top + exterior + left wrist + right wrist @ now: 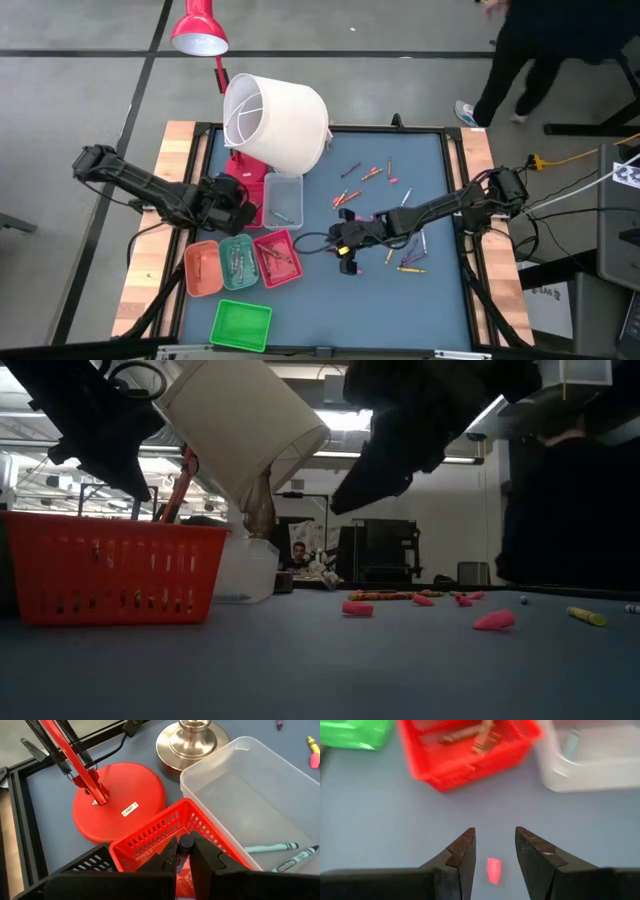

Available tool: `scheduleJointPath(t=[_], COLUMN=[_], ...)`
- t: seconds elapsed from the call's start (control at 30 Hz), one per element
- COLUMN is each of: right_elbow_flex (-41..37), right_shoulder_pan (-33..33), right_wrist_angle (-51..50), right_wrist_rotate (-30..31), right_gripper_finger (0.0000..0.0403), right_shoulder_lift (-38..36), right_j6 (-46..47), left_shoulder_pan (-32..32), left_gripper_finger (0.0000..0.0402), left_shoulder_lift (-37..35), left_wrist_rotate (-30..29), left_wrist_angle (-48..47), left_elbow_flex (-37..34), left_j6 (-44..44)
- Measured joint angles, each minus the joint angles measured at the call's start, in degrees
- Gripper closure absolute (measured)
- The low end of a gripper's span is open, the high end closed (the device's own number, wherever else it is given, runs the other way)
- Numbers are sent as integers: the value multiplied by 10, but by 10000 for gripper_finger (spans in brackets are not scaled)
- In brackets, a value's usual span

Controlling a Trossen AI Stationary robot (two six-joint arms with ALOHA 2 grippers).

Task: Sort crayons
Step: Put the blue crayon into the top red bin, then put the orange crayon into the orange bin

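Right hand (494,851) hangs over bare table (420,300) near the middle, fingers partly open, a short pink piece (493,870) lying flat in line with the gap. The hand is tilted and moving, not staged for a top-down pick. It may only be a stub, not a proper crayon; can't tell.

Left hand (183,855) is over the red basket (150,837), fingers pinched nearly together on a dark crayon (186,842) with its end poking up between them. My read: holding it above the matching bin so it drops inside the walls.

Loose crayons (365,175) are scattered on the table's right half, more near the right arm (410,265). Sorted ones sit in the bins lined up on the left: orange tray (202,268), teal tray (238,262), a second red basket (277,257). Clear tub (240,795) holds two blue-green crayons (282,855). Green basket (241,325) sits at the near edge; contents unclear.

Bins are clustered in left arm reach, loose pile on the right, so the work seems split by side. Red lamp base (117,797) and white shade (275,120) crowd the bins: clearance risk.
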Motion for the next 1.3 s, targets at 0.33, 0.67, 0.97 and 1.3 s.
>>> scheduleJointPath(t=[0.33,0.67,0.97,1.3], right_elbow_flex=[0,0,0,-8], right_shoulder_pan=[-59,-164,-261,-289], right_wrist_angle=[-128,-212,-221,-212], right_wrist_rotate=[72,69,2,-37], right_gripper_finger=[267,267,267,267], right_shoulder_lift=[0,0,0,10], right_j6=[-8,-127,-225,-273], left_shoulder_pan=[4,4,4,4], left_gripper_finger=[333,306,305,305], left_shoulder_lift=[0,0,0,0], left_wrist_rotate=[1,2,3,3], left_wrist_angle=[4,17,17,19], left_elbow_flex=[0,0,0,0], left_j6=[15,15,15,15])
